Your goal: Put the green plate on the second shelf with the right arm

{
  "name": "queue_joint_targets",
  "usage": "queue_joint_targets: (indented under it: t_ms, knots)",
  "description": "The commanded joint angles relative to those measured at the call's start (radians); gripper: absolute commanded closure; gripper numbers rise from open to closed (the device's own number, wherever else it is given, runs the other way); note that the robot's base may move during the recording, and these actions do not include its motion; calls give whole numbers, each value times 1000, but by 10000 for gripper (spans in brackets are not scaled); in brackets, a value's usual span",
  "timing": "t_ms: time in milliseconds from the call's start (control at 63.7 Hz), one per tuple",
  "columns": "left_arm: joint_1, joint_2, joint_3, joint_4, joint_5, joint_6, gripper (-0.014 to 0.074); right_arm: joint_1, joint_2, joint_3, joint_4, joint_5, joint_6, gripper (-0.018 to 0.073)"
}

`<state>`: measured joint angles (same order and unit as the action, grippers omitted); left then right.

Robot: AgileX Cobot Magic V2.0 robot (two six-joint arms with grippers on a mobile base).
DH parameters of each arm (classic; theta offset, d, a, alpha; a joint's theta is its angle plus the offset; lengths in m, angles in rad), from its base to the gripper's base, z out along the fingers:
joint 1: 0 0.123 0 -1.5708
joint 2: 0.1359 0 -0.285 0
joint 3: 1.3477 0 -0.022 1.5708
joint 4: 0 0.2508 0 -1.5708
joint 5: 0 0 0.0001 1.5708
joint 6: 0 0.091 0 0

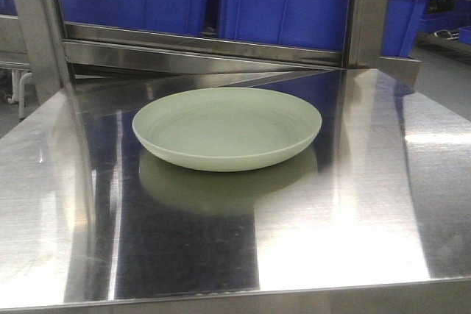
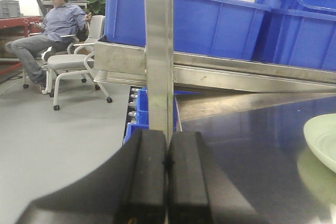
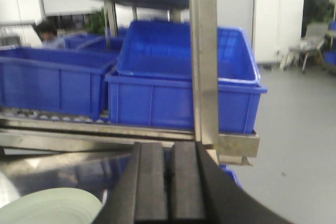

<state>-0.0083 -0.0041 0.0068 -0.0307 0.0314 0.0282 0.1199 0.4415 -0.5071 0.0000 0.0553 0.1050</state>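
Right end effector (image 3: 169,170) closed, well away from green plate (image 3: 47,208) rim

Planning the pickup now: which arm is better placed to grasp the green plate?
Right, probably. In its wrist view the green plate lies below and to the left of the right tool; from the left tool it sits farther off, at the frame's edge. Both tools are shut, so open first.

Left gripper (image 2: 167,153) points roughly level, its two black jaws pressed together with only a thin seam between them. Right gripper (image 3: 169,156) sits in the same pose, black jaws closed flat against each other
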Motion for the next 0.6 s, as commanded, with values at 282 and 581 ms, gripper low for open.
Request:
queue_joint_targets:
  t_ms: [282, 581]
  knots:
    - [-1, -17, 40, -3, -90, -2, 466, 25, 795, -687, 133, 510, -16, 481]
    - [-1, -17, 40, -3, -90, -2, 466, 91, 1152, -877, 376, 708, -20, 39]
